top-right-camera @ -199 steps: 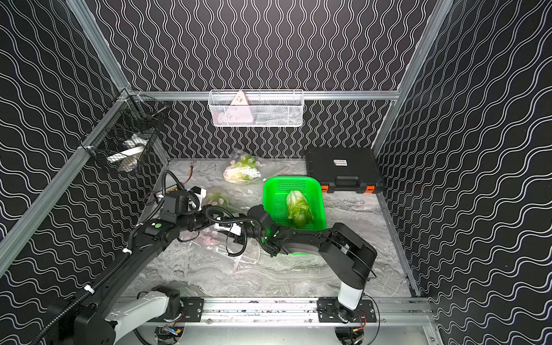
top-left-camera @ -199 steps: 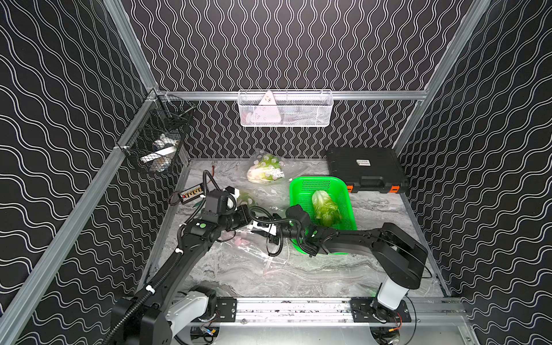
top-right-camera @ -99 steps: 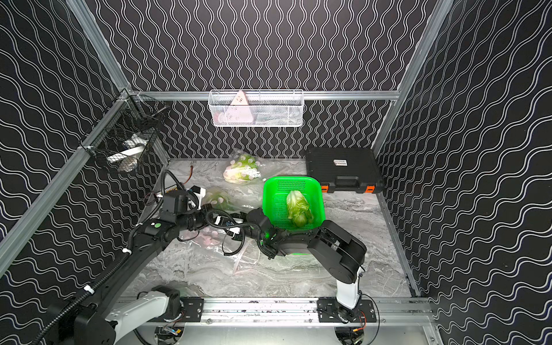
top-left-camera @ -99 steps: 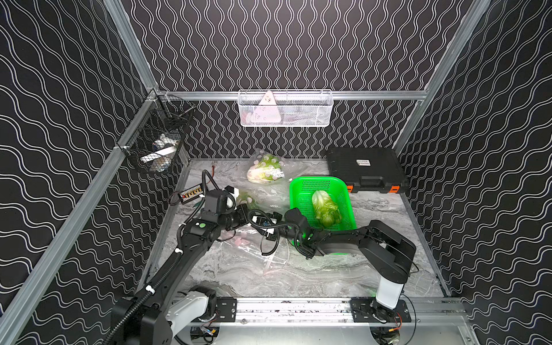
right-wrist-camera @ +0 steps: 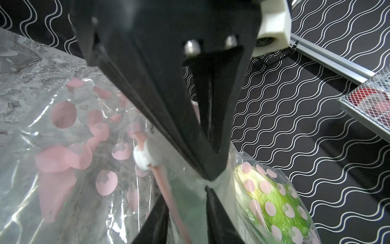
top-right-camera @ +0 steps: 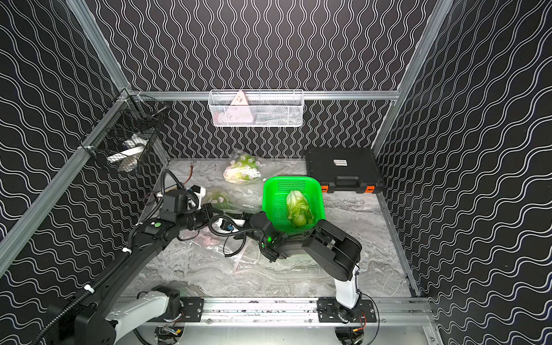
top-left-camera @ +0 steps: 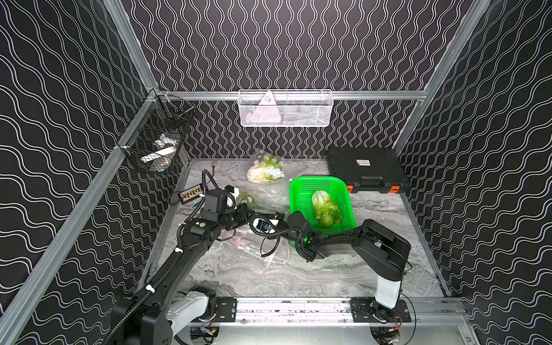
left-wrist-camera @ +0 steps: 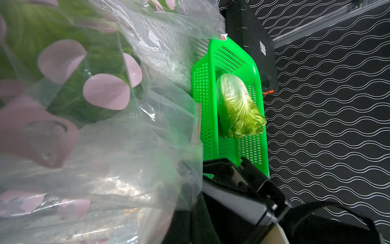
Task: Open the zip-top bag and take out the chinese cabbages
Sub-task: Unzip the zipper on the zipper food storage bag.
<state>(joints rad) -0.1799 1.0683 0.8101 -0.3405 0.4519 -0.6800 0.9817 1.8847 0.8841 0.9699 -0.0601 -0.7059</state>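
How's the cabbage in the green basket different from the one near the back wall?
The basket cabbage is bare; the back cabbage is wrapped in a clear pink-dotted bag. The basket cabbage lies in the green basket; the back cabbage lies on the table. Both are light green.

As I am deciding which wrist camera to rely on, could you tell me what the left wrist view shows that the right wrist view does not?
Only the left wrist view shows the green basket holding a loose cabbage, with the black case near it. Only the right wrist view shows the white zip slider, the left gripper with its jaws closed on the film, and the white mesh basket on the wall. Both show the clear, pink-dotted zip-top bag and the wavy-patterned wall.
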